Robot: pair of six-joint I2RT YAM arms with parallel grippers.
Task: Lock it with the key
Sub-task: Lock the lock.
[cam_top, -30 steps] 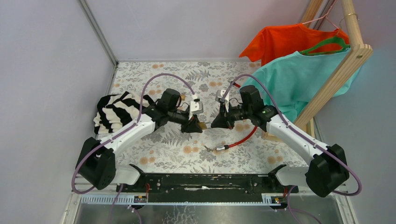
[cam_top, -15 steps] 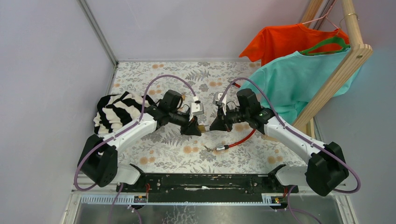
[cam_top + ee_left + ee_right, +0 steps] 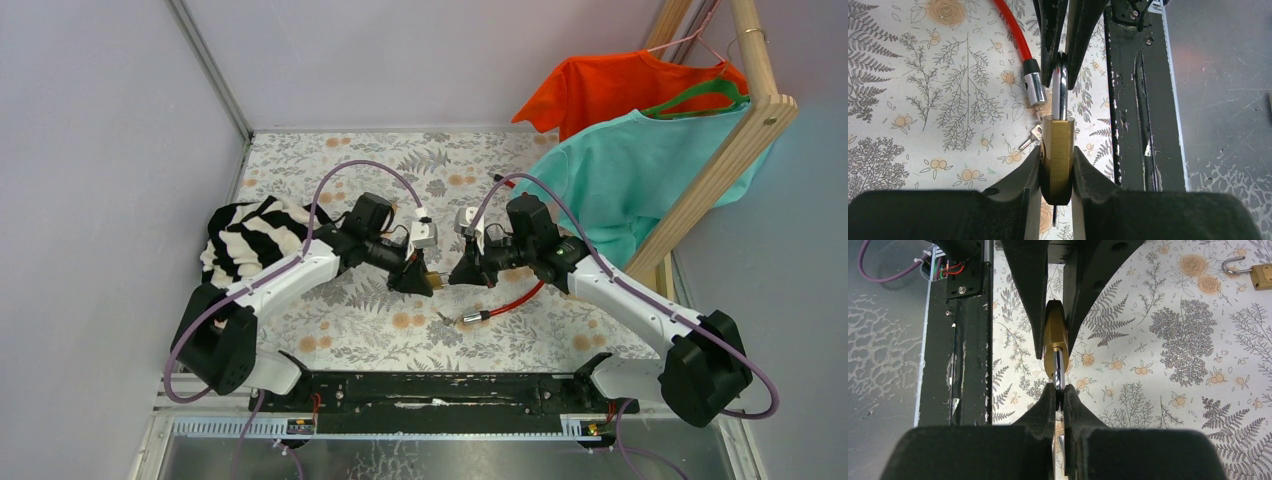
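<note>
Brass padlock (image 3: pixel 1057 135), first of two we count, sits clamped by its body in our left gripper (image 3: pixel 1057 150) above the floral mat (image 3: pixel 923 100), its shackle (image 3: pixel 1061 90) pinched tight by our right gripper (image 3: pixel 1059 389); the second padlock (image 3: pixel 1255 272) lies loose on the mat. One key (image 3: pixel 1029 140) lies beside one red cable (image 3: pixel 1013 30)

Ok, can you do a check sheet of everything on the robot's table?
Surface: flowery table cover, flat.
Job's things: brass padlock held between both hands; key lying on the cover.
Clutter: red cable lock, second padlock, striped cloth.
Hands: left hand shut on padlock body; right hand shut on its shackle.
Cables: purple cables loop over both arms.
Surroundings: orange shirt, teal shirt, wooden rack, plain walls.
</note>
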